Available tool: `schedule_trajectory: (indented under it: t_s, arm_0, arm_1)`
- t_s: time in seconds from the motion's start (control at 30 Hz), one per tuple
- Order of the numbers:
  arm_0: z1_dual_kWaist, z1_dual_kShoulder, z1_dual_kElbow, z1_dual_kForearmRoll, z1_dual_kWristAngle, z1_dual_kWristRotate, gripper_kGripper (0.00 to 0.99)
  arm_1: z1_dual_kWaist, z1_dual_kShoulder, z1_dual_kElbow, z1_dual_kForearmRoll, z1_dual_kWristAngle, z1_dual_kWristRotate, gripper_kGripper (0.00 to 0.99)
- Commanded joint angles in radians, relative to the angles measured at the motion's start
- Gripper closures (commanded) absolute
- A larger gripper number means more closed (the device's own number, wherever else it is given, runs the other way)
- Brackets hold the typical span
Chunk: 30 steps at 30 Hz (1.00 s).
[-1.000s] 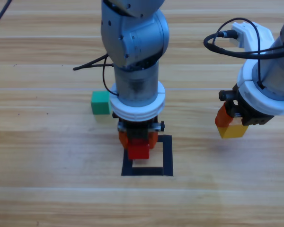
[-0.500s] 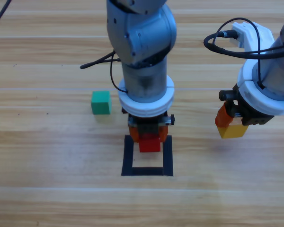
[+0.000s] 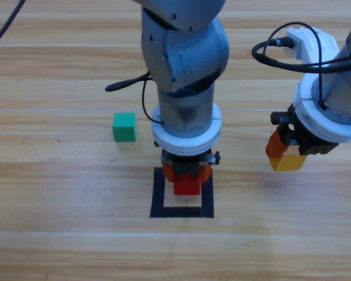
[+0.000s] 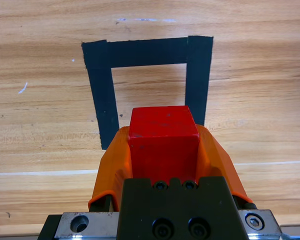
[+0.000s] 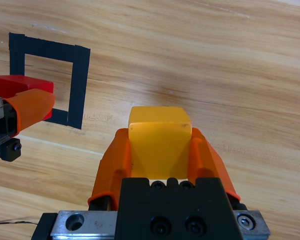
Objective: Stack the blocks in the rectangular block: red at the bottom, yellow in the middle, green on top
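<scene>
Your left gripper (image 4: 162,150) is clamped on the red cube (image 3: 187,185), holding it over the near part of the black tape square (image 3: 207,196) (the wrist view shows the cube over the square's open side, with bare wood still ahead of it). If you let go here, the cube looks likely to land on or near the tape rather than well inside, and any height left under it could make it bounce or turn; I can't tell how far above the worktop (image 3: 58,234) it is.

Your right gripper (image 5: 160,150) waits off to the right, closed on the yellow cube (image 3: 288,161), well apart from the square. Bring it in too soon and the two arms may collide. The green cube (image 3: 124,126) sits on the worktop to the left.
</scene>
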Motion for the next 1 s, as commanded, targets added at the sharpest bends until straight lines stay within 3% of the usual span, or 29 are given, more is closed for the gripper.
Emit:
schedule_trajectory:
  t_s: [0.03, 1.0]
  arm_0:
    - [-0.022, 0.045, 0.022, -0.016, 0.017, 0.006, 0.990]
    - [-0.013, 0.084, 0.042, -0.049, 0.028, 0.012, 0.990]
  arm_1:
    - [0.023, 0.040, 0.000, 0.012, 0.014, -0.002, 0.777]
    - [0.023, 0.047, -0.006, 0.011, 0.016, -0.002, 0.777]
